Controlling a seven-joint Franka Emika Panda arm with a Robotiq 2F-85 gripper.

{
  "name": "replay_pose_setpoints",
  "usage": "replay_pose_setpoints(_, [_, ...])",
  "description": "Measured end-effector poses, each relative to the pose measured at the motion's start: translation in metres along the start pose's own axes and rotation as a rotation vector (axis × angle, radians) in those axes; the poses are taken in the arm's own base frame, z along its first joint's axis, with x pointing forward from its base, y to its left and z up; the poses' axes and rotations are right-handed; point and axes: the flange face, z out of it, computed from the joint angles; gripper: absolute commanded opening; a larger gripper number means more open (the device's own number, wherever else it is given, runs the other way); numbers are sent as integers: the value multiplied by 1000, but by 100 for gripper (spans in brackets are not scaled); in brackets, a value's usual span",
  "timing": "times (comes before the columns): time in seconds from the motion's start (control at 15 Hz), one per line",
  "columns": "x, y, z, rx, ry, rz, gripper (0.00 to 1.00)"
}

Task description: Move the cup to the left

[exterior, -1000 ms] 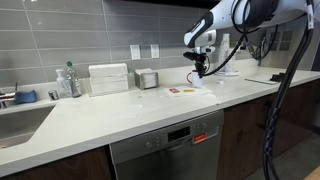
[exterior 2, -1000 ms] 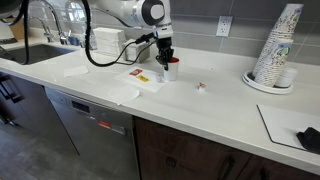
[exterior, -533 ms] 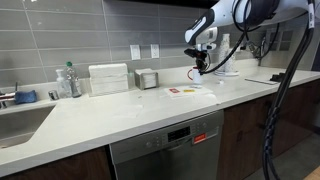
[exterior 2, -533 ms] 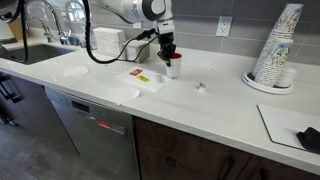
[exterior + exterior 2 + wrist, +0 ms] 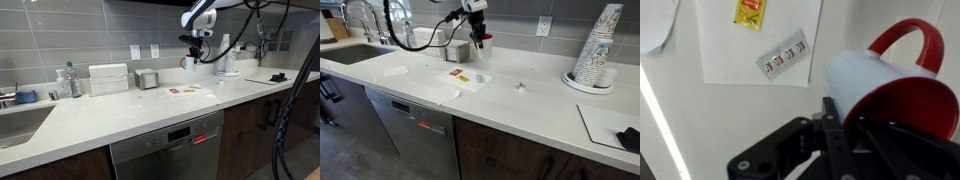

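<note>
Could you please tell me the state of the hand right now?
The hand is closed on the cup, held above the counter.

Gripper (image 5: 190, 55): raised clear above the desk (image 5: 120, 110), jaws clasping the cup (image 5: 186, 63).
White sheet (image 5: 186, 91): flat on the desk, directly below the jaws.
Metal canister (image 5: 148, 79), white box (image 5: 108, 78), clear bottle (image 5: 67, 80): lower than the jaws, each farther toward picture-left.

Pale counter (image 5: 530, 110) with paper sheet (image 5: 478, 79)

Exteriors along counter (image 5: 110, 112), opposed — wrist downward
</note>
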Motion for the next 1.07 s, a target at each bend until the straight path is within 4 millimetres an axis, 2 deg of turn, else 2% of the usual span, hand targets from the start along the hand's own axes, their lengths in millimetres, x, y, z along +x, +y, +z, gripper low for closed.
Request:
replay_pose_setpoints(0.33, [-61, 25, -36, -15, -57, -244, 2])
replay_pose_setpoints(0.87, [-140, 88, -74, 2, -106, -644, 2])
replay_pose_setpoints(0.93, [-149, 95, -78, 5, -113, -699, 10])
replay_pose_setpoints(1.07, [-165, 105, -85, 19, -126, -789, 10])
